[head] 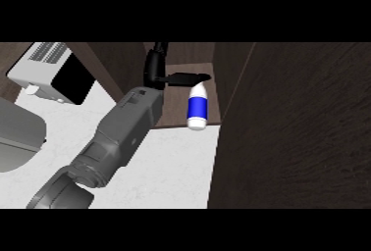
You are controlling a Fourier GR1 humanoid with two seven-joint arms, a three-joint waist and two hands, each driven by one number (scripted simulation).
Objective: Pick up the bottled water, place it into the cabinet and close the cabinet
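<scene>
The bottled water [196,109], white with a blue label, lies inside the open cabinet [185,61] on its wooden shelf, one end pointing at me. My left hand [155,68] reaches into the cabinet just left of the bottle on a long grey forearm [123,132]. Its fingers [185,77] stretch out straight to the right over the bottle's far end and meet it there. Most of the bottle shows uncovered. The right hand is out of the picture.
The dark wooden cabinet door [290,127] stands open and fills the right side. A white appliance with a black front [54,73] sits at the upper left on the pale counter [167,166]. A grey rounded object [18,137] lies at the left edge.
</scene>
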